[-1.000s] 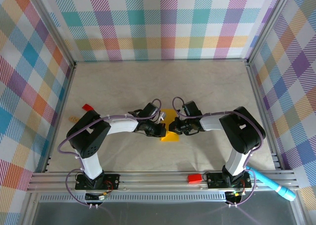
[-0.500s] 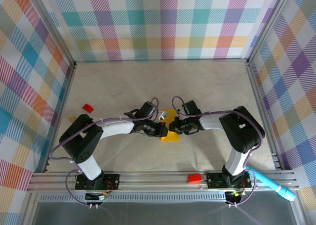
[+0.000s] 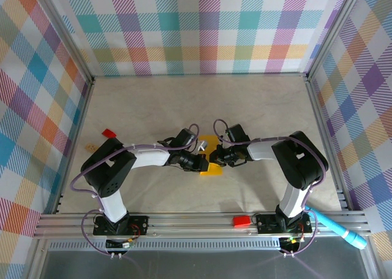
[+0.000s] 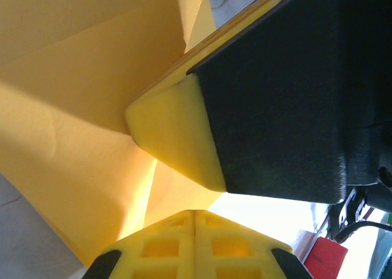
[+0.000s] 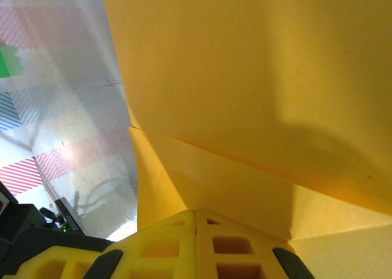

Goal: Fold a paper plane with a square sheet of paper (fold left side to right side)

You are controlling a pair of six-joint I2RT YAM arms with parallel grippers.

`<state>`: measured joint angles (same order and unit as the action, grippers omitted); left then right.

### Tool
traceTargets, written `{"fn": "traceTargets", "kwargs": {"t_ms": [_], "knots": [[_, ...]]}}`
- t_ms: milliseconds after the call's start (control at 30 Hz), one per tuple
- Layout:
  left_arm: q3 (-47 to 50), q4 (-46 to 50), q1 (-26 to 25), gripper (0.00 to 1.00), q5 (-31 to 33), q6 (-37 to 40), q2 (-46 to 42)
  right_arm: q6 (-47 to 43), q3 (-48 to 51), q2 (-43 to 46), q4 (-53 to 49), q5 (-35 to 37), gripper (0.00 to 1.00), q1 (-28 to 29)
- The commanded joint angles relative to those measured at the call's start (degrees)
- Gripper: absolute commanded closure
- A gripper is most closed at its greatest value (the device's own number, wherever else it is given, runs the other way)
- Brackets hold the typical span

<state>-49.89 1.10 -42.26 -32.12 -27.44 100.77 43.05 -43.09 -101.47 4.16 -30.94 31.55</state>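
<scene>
The yellow-orange sheet of paper [image 3: 211, 168] lies at the table's middle, folded into layers with crease lines. Both grippers cover its centre, so I cannot tell whether its outline is a paper plane. My left gripper [image 3: 200, 162] comes in from the left, shut, with its tip down on the paper [image 4: 73, 107]. My right gripper [image 3: 219, 158] comes in from the right, also shut, resting on the paper [image 5: 257, 76]. In the left wrist view my left gripper [image 4: 195, 213] has its fingers pressed together, and one of the right gripper's fingers [image 4: 177, 132] sits just ahead. My right gripper [image 5: 196, 213] most likely pinches a thin edge of the paper between its fingers.
One small red block [image 3: 109, 133] lies at the table's left, with a pale wooden piece [image 3: 90, 147] near it. Another red block [image 3: 241, 221] sits on the front rail. A light blue pen-like cylinder [image 3: 340, 229] lies at the front right. Checkered walls enclose three sides.
The left arm's elbow swung out to the left and came back. Both grippers stay shut at the paper, almost in the same place.
</scene>
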Motion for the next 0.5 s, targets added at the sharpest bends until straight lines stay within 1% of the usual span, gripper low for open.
{"fn": "traceTargets", "kwargs": {"t_ms": [0,467], "knots": [[0.90,-1.10,-0.27,1.00,-0.67,0.37,0.92,-0.47,1.56,-4.15,-8.10,5.49,1.00,0.18],[2.04,2.32,-0.12,1.00,2.28,2.30,-0.08,-2.00,0.01,-4.70,-11.36,6.59,1.00,0.18]]}}
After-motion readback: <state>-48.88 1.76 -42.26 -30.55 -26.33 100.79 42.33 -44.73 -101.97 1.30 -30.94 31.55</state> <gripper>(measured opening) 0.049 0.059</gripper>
